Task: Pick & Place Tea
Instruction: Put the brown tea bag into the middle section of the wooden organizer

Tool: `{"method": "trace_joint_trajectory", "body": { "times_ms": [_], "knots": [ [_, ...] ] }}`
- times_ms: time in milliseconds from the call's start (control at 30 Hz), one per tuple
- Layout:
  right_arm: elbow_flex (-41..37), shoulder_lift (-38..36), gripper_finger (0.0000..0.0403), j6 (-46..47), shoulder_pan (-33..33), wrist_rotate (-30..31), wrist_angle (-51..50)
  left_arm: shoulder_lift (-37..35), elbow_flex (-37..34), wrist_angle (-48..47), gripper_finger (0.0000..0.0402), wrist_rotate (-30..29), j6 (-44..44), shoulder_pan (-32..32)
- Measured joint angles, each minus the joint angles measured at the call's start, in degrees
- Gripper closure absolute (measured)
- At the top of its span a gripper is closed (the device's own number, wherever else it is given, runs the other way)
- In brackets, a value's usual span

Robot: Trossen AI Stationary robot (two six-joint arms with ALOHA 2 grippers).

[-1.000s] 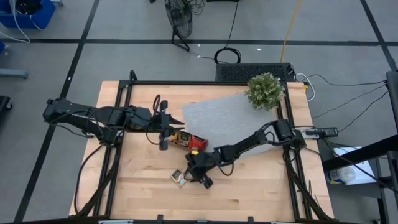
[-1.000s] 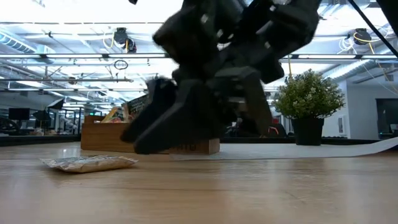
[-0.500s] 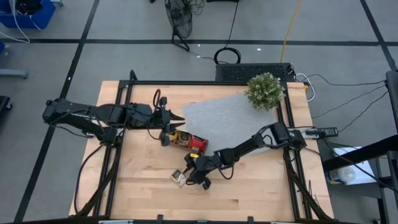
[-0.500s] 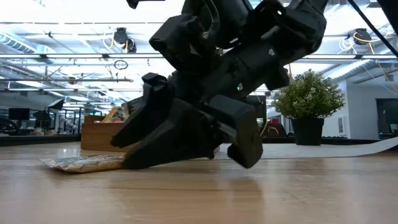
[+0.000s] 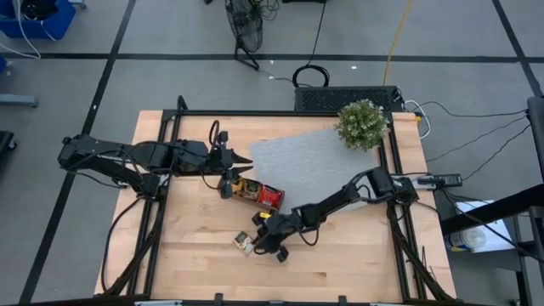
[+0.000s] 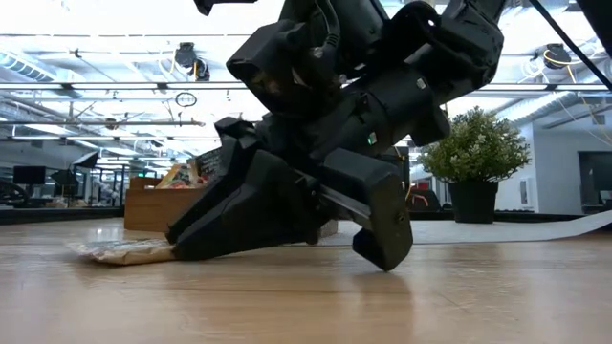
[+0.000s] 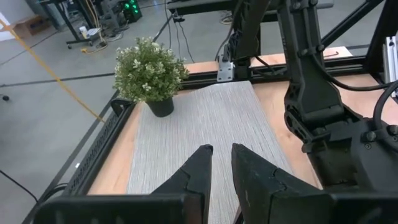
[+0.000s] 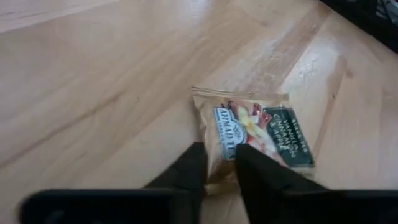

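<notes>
Two arms over the table (image 5: 195,255). Grey mat (image 5: 310,157) lies at the far side, plant (image 5: 362,124) on its corner. Wooden tray (image 5: 257,195) with sachets sits at the mat's near edge. Left gripper (image 5: 246,161) hovers high above the tray, fingers (image 7: 198,163) narrowly apart, empty. Right gripper (image 5: 253,243) is low at the table, fingers (image 8: 193,163) close together, pinching one edge of a sachet (image 8: 255,127) lying flat on the wood, apart from the tray.
</notes>
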Motion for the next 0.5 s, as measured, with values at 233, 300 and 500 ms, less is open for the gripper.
{"method": "trace_joint_trajectory", "body": {
  "times_ms": [233, 300, 500],
  "knots": [
    [0.02, -0.07, 0.04, 1.08, -0.91, 0.78, -2.69, 0.0, 0.0, 0.0, 0.0332, 0.02, 0.0, 0.0],
    [0.02, -0.1, 0.0401, 1.08, -0.85, 1.74, -2.49, 0.0, 0.0, 0.0, 0.0332, 0.02, -0.01, 0.0],
    [-0.36, -4.18, 0.0402, -4.82, 2.56, 15.81, -3.24, 0.0, 0.0, 0.0, 0.0332, 2.19, -7.23, 0.0]
  ]
}}
